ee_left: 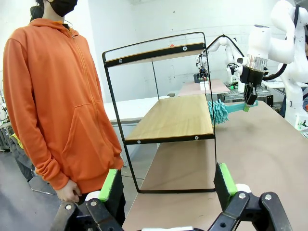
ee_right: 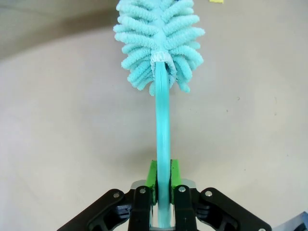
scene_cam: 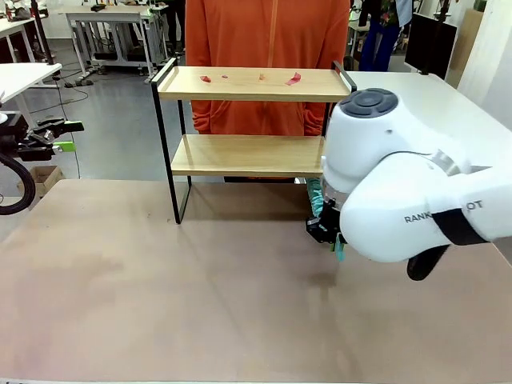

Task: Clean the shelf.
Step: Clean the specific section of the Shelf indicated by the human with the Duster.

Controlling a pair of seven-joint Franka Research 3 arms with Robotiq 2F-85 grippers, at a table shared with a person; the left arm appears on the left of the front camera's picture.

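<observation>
Right gripper [ee_right: 163, 180] pinches a teal duster [ee_right: 161, 43], mostly hidden behind its arm [scene_cam: 408, 200] at the shelf's [scene_cam: 256, 84] four o'clock; left gripper [ee_left: 167, 182] gapes wide.

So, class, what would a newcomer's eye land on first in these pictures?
A bright teal fluffy duster, clamped by its handle in the right tool, hovers low beside the shelf. Small red scraps dot its top board, and a person in an orange hoodie stands just behind it.
</observation>
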